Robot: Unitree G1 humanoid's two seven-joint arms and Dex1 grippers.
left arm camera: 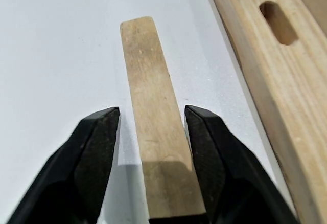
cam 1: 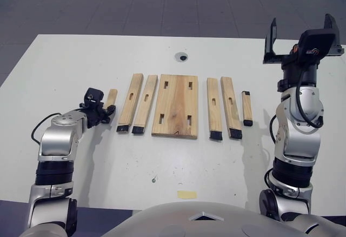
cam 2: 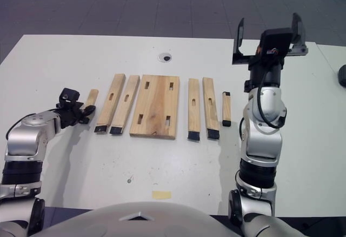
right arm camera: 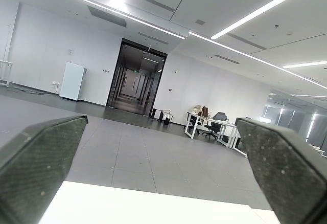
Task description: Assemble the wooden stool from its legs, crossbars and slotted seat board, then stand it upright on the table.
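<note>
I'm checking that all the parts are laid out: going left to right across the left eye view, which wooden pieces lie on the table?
left crossbar → first leg → second leg → seat board → third leg → fourth leg → right crossbar

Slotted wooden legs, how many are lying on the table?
4. Two legs lie side by side left of the seat board, two more right of it; none looks hidden.

Open table (cam 1: 97, 161) surface is stretching across the lower frame and along the top. Mid-frame, legs (cam 1: 131, 102) and seat board (cam 1: 174, 105) are crowding in a row, leaving only narrow gaps.
</note>
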